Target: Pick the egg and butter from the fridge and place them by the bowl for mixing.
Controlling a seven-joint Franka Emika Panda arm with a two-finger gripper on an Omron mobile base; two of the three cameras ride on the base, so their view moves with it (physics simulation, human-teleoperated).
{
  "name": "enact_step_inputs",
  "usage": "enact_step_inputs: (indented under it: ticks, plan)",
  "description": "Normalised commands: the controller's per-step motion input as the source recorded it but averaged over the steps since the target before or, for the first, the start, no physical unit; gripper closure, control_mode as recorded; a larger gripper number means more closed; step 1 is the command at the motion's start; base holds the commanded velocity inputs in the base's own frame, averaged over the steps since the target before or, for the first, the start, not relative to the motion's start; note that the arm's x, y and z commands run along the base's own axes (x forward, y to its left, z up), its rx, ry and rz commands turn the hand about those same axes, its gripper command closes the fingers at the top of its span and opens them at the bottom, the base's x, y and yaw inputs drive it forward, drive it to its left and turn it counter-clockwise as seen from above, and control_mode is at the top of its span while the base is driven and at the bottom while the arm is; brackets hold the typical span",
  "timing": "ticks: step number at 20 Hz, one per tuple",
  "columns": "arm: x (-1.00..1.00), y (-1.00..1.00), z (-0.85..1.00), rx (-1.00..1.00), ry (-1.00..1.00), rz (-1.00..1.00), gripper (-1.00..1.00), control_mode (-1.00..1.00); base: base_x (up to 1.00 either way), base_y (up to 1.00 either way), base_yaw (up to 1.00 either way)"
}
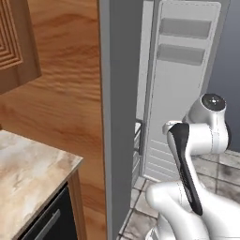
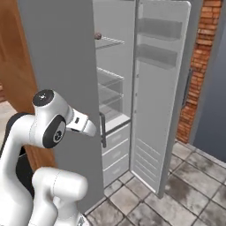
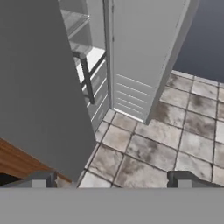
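The white arm (image 2: 39, 145) fills the near foreground of both base views, folded up close in front of the fridge (image 2: 66, 66). The fridge is the biggest thing here: a tall grey body with one grey door swung partly across the opening and the other door (image 2: 161, 88) thrown wide, its white inner face carrying two door bins. Between the doors the white interior shows clear glass shelves (image 2: 109, 77) above and drawers below. A dark vertical handle (image 2: 102, 130) runs down the edge of the nearer door. A wooden cabinet wall (image 1: 65, 84) stands beside the fridge, with a pale stone worktop (image 1: 28, 164) below it. Grey floor tiles (image 3: 153, 144) spread beneath the open door, and a red brick wall (image 2: 201, 66) stands beyond. The gripper (image 3: 111, 181) points down at the tiles near the fridge's foot, jaws spread wide and released, holding nothing. The egg (image 2: 98, 35), a small brown oval, lies on the top glass shelf.
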Motion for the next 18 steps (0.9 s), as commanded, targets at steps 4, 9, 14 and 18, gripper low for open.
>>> enact_step_inputs:
  ticks: [4, 9, 14, 18]
  plan:
    - [0.00, 0.00, 0.00, 0.00, 0.00, 0.00, -1.00, 1.00, 0.14, -0.42, 0.40]
    - [0.00, 0.00, 0.00, 0.00, 0.00, 0.00, -1.00, 1.00, 0.33, -0.44, 0.29]
    - [0.00, 0.00, 0.00, 0.00, 0.00, 0.00, -1.00, 1.00, 0.40, -0.46, 0.23]
    - [0.00, 0.00, 0.00, 0.00, 0.00, 0.00, -1.00, 1.00, 0.28, -0.53, 0.22]
